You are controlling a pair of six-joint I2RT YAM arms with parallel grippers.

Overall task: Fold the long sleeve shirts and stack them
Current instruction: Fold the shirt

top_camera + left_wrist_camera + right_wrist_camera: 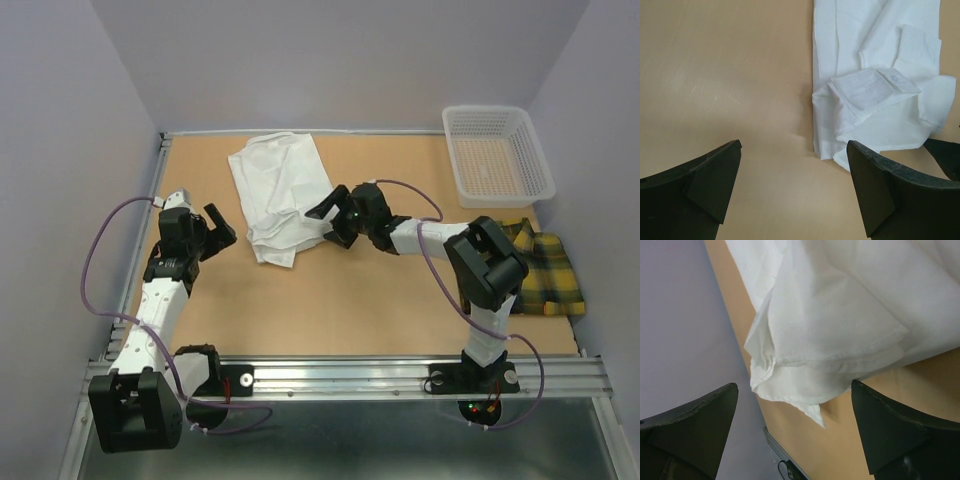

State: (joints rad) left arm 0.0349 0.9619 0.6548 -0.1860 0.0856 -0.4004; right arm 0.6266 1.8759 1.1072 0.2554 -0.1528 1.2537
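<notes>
- Two shirts on the tabletop (340,300), and they lie well apart from each other.
- The white shirt (280,195) lies toward the back, left of centre. It is a loosely folded, rumpled bundle, with its wider end at the rear edge and the narrower end pointing at the arms.
- The plaid shirt (548,272), yellow and dark, lies flat on the far right of the tabletop, just in front of the white mesh basket (545,165). The right arm's elbow hides part of it.
- The left end effector (222,226) is spread wide with nothing in it. It hangs off the left side of the white shirt, close to the lower left corner but clear of it.
- In the left wrist view, the left end effector (795,147) has bare tabletop between its two dark fingers. The white shirt (875,90) fills the upper right, with a stitched panel and one button on top. Cuff or pocket flap, I cannot tell.
- The right end effector (327,222) is wide as well, sitting right at the shirt's right-hand edge with its fingers pointing into the cloth.
- In the right wrist view, the right end effector (795,387) is open around a layered hem of the white shirt (840,315). The cloth shows in the gap between the fingers, and neither finger is pinching it.
</notes>
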